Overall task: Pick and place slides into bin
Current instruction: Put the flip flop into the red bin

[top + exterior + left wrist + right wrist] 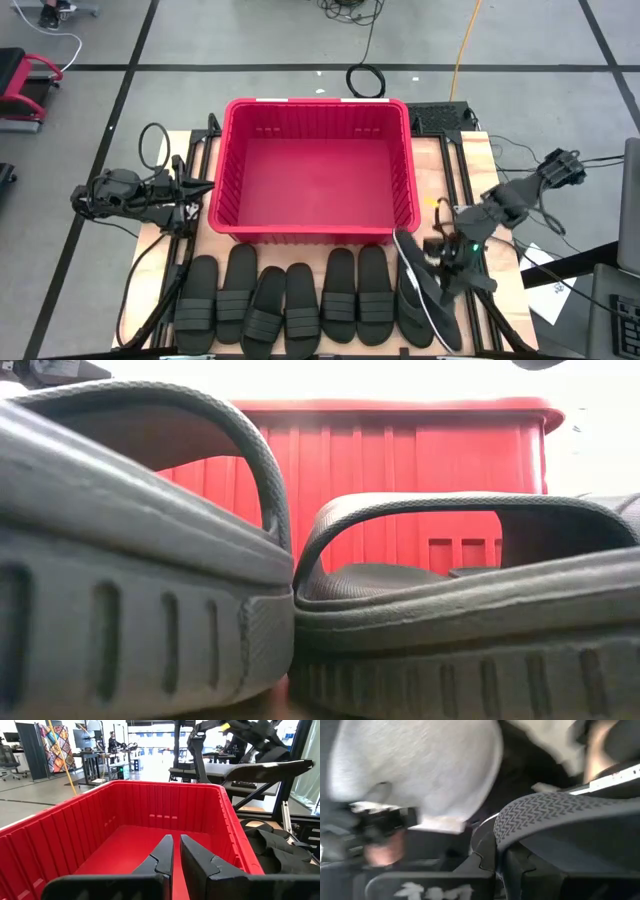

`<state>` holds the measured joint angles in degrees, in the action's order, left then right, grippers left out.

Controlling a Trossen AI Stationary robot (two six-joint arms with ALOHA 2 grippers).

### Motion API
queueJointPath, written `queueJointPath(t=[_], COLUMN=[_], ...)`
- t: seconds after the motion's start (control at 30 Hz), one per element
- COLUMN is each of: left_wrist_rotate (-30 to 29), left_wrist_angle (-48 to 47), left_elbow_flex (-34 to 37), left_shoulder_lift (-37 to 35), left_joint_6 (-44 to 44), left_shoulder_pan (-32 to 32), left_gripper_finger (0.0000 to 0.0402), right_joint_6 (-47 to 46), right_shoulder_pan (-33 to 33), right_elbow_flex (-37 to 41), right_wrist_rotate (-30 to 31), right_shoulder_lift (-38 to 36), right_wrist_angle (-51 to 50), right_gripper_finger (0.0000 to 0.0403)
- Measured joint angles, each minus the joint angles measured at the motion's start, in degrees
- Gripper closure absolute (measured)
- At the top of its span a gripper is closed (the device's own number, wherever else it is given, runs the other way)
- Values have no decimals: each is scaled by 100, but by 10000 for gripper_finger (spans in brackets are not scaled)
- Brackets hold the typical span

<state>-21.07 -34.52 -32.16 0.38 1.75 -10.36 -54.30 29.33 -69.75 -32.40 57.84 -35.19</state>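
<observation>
The red bin (228, 165) stands at the table's middle, and nothing shows inside it. Six black band slides (285, 300) lie side by side on their soles along the near edge; two show close up in the low view (430, 590). My right gripper (446, 258) is shut on a black thong sandal (428, 300) by the bin's near right corner. The sandal also shows in the left wrist view (270, 767). Another thong sandal (410, 312) lies on the table beneath it. My left gripper (176, 855) is shut and empty beside the bin's left wall. My right gripper pinches the thong sandal between its two fingers by its strap, with the strap's chevron texture (545, 810) facing its camera. The fingers come from the table's right side and lie across the sandal. The sandal is lifted clear of the table, above the height of the bin's rim.
Metal frame rails (190, 160) run along both sides of the bin. Cables lie on the floor beyond the table. White papers (545, 290) lie off the table's right edge.
</observation>
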Motion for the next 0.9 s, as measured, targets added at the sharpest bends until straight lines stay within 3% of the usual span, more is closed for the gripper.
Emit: queueJointPath(t=[0.13, 0.27, 0.47, 0.77, 0.9], left_wrist_rotate=[3, 1, 1, 2, 3], left_wrist_angle=[-1, -15, -36, -44, -41], left_elbow_flex=[0, 0, 0, 0, 0], left_shoulder_lift=[0, 0, 0, 0, 0], left_joint_6=[90, 42, -37, 27, 27], left_shoulder_pan=[-1, -1, -1, -1, -1], left_gripper_finger=[371, 371, 371, 371, 371], right_joint_6=[848, 1377, 2367, 4473, 4869], right_shoulder_pan=[-593, -1349, -2547, -3763, -4057], right_elbow_flex=[-575, -938, -1952, -4678, -5249], right_wrist_rotate=[469, 766, 382, 406, 178], right_shoulder_lift=[55, 155, 822, 2384, 2732], right_wrist_angle=[-940, -1124, -2088, -5525, -5359], right_gripper_finger=[403, 403, 403, 403, 403])
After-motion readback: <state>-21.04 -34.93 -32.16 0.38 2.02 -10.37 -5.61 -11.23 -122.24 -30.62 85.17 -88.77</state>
